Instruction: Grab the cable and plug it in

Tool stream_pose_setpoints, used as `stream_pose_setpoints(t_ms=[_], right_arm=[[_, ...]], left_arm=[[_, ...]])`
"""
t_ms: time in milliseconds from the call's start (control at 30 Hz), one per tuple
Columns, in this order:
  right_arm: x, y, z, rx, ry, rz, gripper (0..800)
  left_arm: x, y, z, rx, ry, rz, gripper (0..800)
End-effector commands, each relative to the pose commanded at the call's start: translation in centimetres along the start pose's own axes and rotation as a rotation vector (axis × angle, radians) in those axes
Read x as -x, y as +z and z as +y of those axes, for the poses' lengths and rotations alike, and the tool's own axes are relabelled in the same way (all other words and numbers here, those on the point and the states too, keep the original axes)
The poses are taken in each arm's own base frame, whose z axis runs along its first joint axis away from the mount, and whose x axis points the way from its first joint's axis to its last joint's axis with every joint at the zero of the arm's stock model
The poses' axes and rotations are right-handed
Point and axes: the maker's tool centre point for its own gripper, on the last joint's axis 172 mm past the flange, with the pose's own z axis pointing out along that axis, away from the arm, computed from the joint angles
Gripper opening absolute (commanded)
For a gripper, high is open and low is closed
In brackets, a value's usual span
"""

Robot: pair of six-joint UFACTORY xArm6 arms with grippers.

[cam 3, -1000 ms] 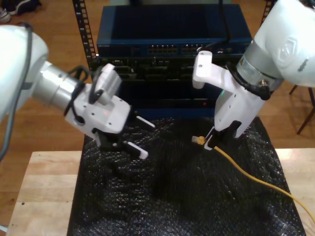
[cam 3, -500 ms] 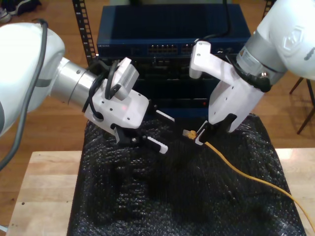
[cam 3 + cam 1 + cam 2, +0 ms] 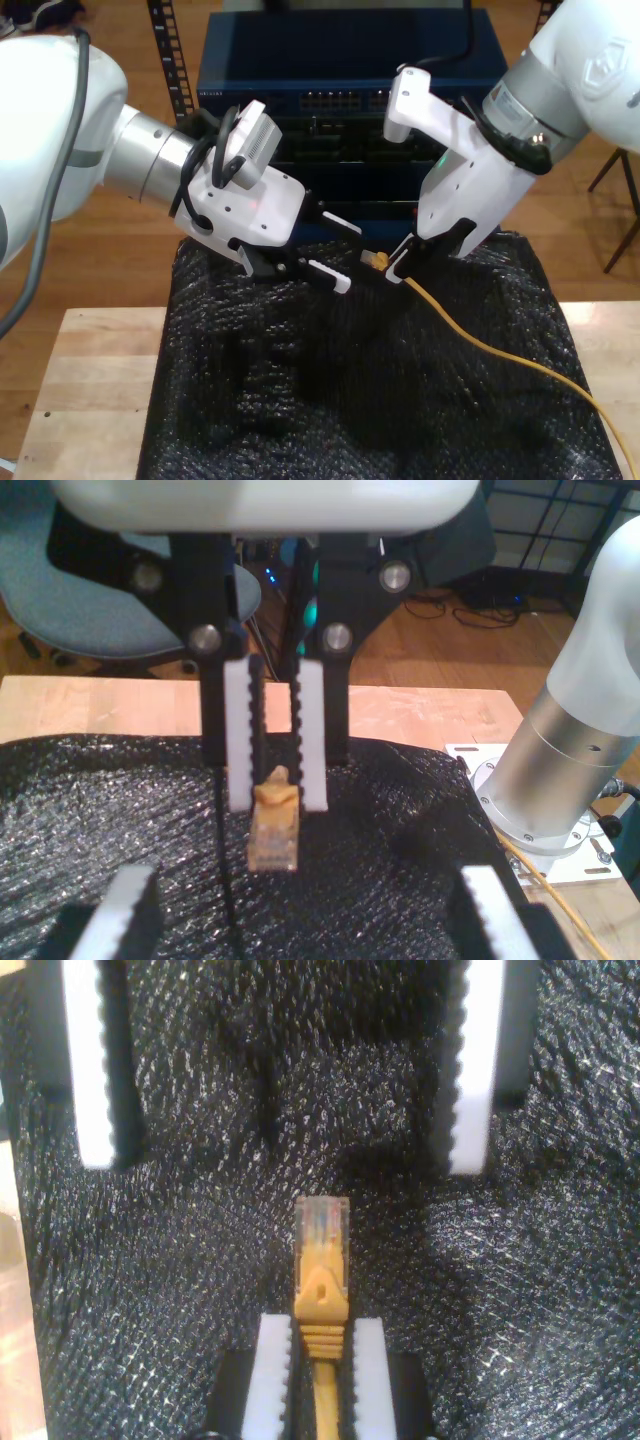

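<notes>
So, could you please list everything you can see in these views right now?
cable: one, yellow-orange with a clear plug, held over the mat, trailing to the exterior view's lower right
mat: one, black and textured, covering the middle of the table
table: one, light wood, under the mat
network switch: one, blue, on the rack behind the table
chair: one, blue-grey, beyond the table in the first wrist view
my first gripper: one, white, jaws open, facing the plug
my second gripper: one, white, jaws shut on the cable behind the plug
</notes>
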Motion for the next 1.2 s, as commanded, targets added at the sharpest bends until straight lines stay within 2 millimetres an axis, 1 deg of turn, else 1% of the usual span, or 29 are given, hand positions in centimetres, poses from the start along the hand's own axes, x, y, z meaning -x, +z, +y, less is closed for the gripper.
stream_pose_setpoints(t_ms=[133,233,300,367,433,567,833,1033,1133,1200], right_arm=[[-0.37,0.13,-0.69,-0.026,0.004,0.015,4],[-0.29,0.04,-0.57,-0.025,0.009,0.017,4],[-0.18,0.06,-0.59,-0.028,0.012,0.018,4],[-0.20,0.05,-0.55,-0.028,0.012,0.018,4],[-0.20,0.16,-0.58,-0.031,0.015,0.019,4],[-0.87,0.18,-0.78,-0.043,0.022,0.045,4],[-0.49,0.04,-0.34,-0.040,0.038,0.049,4],[-0.44,0.15,-0.30,-0.043,0.040,0.048,4],[-0.45,0.14,-0.26,-0.041,0.040,0.048,4],[-0.43,0.19,-0.24,-0.042,0.041,0.048,4]], left_arm=[[0.05,0.03,0.02,0.001,-0.001,0.000,579],[0.11,0.05,0.07,0.002,-0.005,0.003,548],[0.11,0.05,0.07,0.002,-0.005,0.003,508],[0.13,-0.01,0.05,0.000,-0.002,0.004,495],[0.09,-0.03,0.07,0.000,0.002,0.003,462],[0.05,-0.04,0.20,0.004,0.012,0.006,441],[-0.11,-0.09,0.36,0.006,0.022,0.009,436],[-0.07,-0.06,0.38,0.007,0.021,0.009,383],[-0.07,-0.06,0.38,0.007,0.021,0.009,376],[-0.07,-0.06,0.38,0.007,0.021,0.009,306]])
